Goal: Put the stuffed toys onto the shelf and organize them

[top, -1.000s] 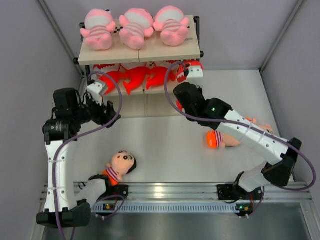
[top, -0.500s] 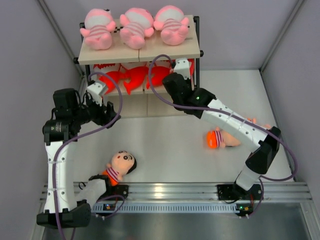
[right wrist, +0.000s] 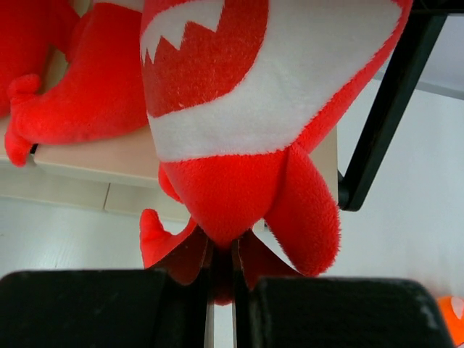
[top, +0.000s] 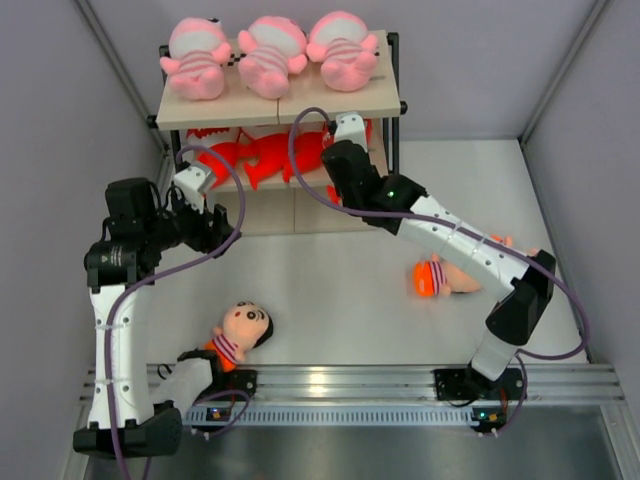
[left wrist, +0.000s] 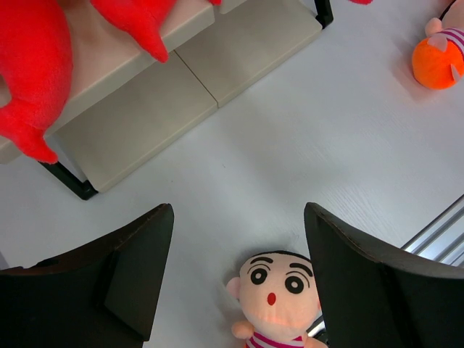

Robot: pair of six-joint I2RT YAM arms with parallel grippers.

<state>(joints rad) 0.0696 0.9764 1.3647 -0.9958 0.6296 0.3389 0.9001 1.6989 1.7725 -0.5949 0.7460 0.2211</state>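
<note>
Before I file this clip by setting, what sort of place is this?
Likely a robot test booth: plain grey wall panels enclose a white tabletop, with two white arms bolted to a silver metal rail.

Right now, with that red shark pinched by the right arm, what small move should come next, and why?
Probably ease the shark a little farther in over the middle board before letting go. The right gripper is shut on its lower end, and it seems to hang at the board's right edge, beside the black post, while another shark lies to its left.
</note>
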